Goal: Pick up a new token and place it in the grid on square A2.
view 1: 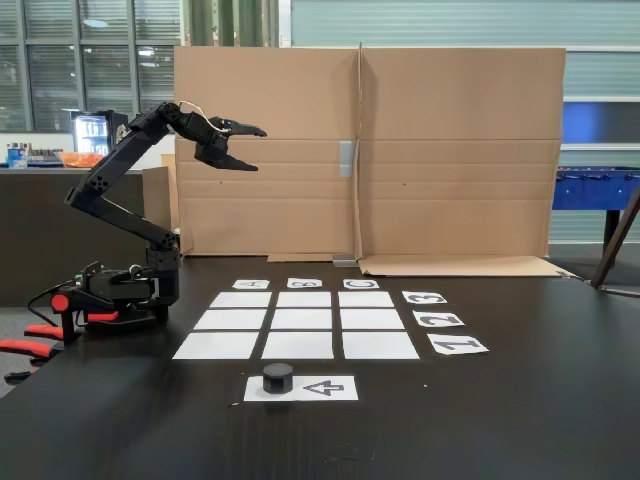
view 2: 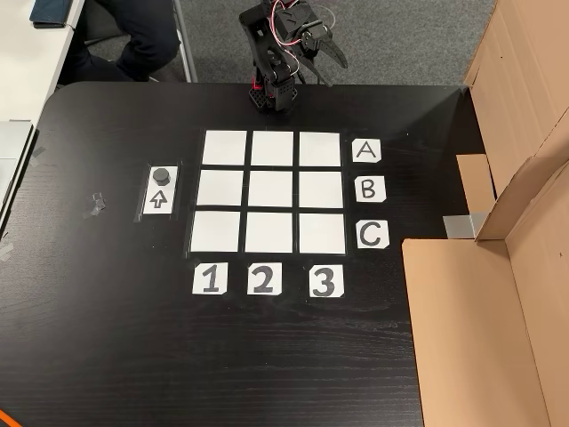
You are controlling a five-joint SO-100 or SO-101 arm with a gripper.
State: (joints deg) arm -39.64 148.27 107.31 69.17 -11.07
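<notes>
Hovering high above the black table (view 1: 560,400), the gripper (view 1: 258,148) has its two fingers spread apart with nothing between them, well away from the grid (view 2: 271,191). In the fixed view the token (view 1: 278,377) stands upright on the near sheet printed with an arrow (view 1: 325,388), at its left end. In the other view, square A2 (view 2: 272,148) is the top middle rectangle and lies bare. A cardboard screen (view 1: 450,150) stands behind the table.
</notes>
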